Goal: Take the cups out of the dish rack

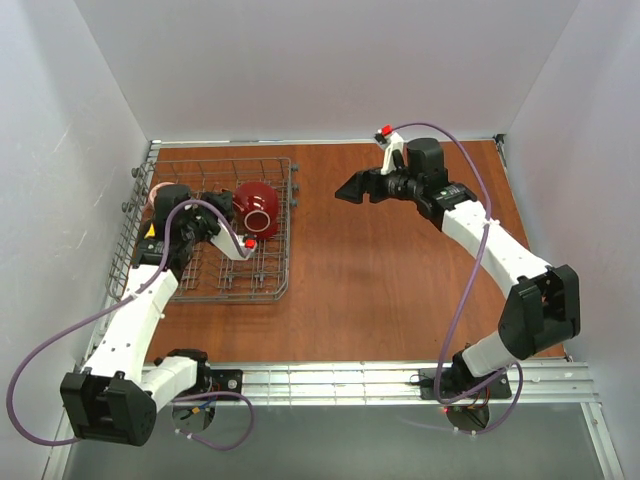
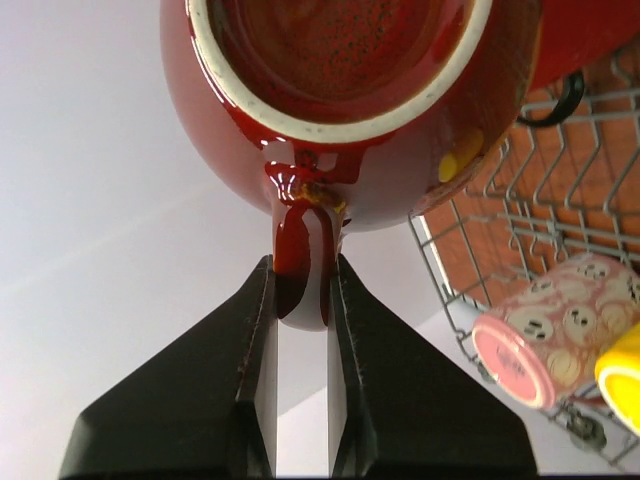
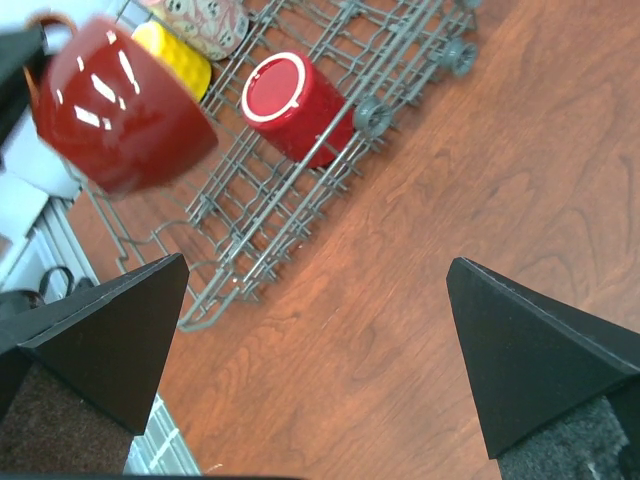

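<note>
The left gripper (image 2: pixel 302 272) clamps the handle of the dark red mug (image 2: pixel 400 170), holding it clear of the dish rack (image 1: pixel 266 276), while the right gripper (image 3: pixel 318 266) hangs wide open.

dark red mug (image 2: pixel 400 190): cropped at top edge | yellow mug (image 2: pixel 622 385): cropped at right edge

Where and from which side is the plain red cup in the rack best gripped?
Probably across its round wall, coming down from above: the plain red cup leans upside down among the dish rack tines, its handle showing.
</note>
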Controlling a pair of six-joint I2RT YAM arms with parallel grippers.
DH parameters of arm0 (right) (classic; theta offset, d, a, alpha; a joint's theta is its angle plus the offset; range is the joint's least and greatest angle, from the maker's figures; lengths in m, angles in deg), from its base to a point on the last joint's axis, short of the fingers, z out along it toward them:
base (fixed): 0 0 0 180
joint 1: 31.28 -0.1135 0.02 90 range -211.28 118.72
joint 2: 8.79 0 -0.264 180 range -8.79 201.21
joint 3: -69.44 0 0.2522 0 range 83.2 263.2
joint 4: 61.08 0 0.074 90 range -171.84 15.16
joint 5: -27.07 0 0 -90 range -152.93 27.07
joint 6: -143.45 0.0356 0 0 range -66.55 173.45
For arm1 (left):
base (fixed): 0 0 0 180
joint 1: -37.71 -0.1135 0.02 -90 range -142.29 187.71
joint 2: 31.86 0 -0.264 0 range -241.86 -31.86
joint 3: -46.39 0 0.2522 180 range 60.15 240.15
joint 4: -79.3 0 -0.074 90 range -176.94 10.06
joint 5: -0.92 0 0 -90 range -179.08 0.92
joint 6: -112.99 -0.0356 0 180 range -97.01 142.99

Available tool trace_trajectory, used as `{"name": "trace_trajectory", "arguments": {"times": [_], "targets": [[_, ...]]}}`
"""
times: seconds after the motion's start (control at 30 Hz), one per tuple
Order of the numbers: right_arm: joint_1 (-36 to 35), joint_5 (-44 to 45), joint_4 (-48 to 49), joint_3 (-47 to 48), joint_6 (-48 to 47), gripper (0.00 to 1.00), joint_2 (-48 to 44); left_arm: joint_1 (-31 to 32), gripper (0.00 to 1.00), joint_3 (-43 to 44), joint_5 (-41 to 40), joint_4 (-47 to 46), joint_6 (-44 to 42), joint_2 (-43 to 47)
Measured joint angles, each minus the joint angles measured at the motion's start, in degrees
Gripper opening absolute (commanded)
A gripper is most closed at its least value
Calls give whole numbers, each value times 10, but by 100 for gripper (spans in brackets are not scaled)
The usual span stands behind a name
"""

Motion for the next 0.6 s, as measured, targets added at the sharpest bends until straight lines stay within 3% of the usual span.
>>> {"name": "trace_trajectory", "arguments": {"times": [0.27, 0.6], "targets": [[-76, 23, 29, -21, -68, 99, -35, 0, 0, 141, -57, 149, 15, -50], [-109, 27, 128, -77, -113, 98, -82, 0, 0, 223, -45, 323, 199, -103]]}}
